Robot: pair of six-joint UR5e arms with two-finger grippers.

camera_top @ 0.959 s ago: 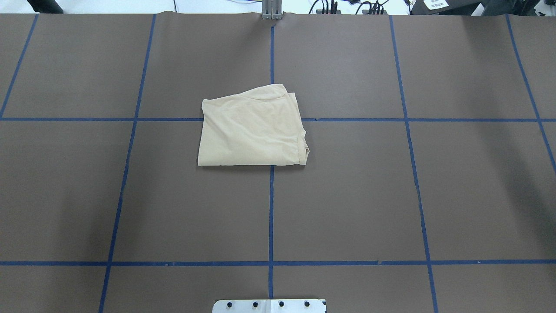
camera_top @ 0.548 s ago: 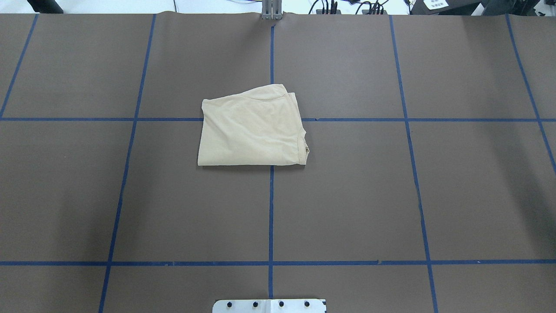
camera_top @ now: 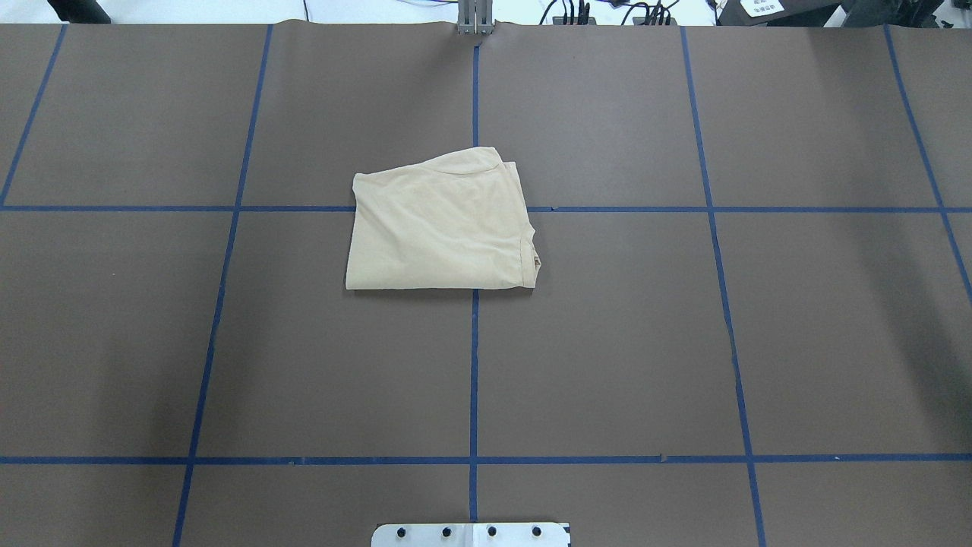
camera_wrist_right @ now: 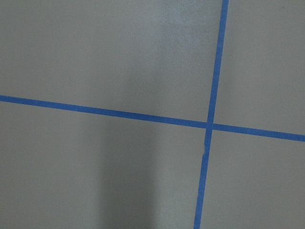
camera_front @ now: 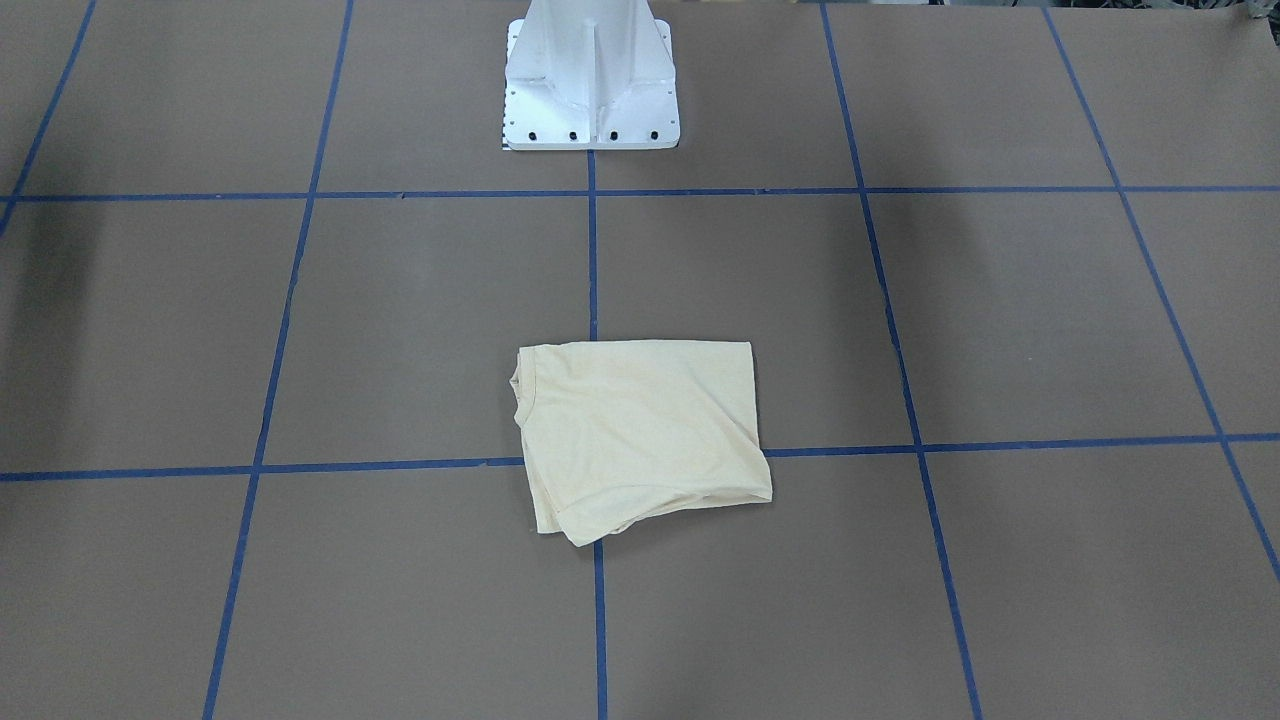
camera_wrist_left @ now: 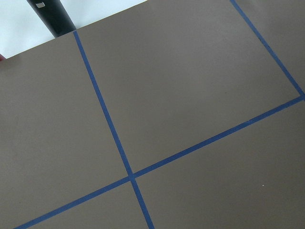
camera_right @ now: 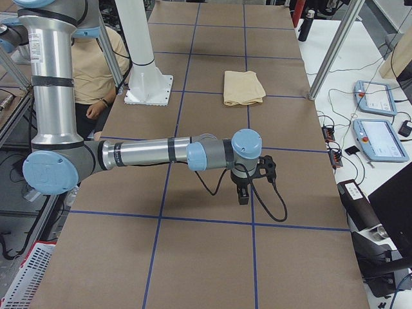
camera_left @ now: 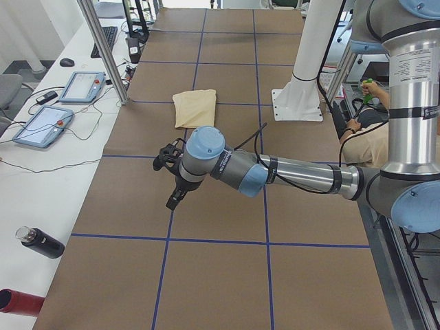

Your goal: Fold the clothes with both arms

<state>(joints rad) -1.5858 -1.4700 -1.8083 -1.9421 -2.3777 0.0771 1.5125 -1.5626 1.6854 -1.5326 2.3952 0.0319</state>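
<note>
The clothes are one pale cream-yellow shirt (camera_top: 437, 228), folded into a compact rectangle on the brown table near its middle; it also shows in the front-facing view as the shirt (camera_front: 640, 430) and in the side views as the shirt (camera_left: 194, 108) (camera_right: 243, 87). No print shows. My left gripper (camera_left: 173, 199) hangs high over the table far from the shirt, toward the table's left end. My right gripper (camera_right: 243, 195) hangs likewise toward the right end. Both appear only in the side views, so I cannot tell whether they are open or shut. Nothing hangs from either. The wrist views show only bare table and blue tape, plus, in the left one, some of the white bench and a dark bottle.
Blue tape lines (camera_top: 474, 365) divide the table into squares. The white pedestal base (camera_front: 590, 80) stands at the robot's edge. A seated person (camera_right: 96, 64) is behind it. Teach pendants (camera_left: 45, 124) and a dark bottle (camera_left: 41, 242) lie on the side bench.
</note>
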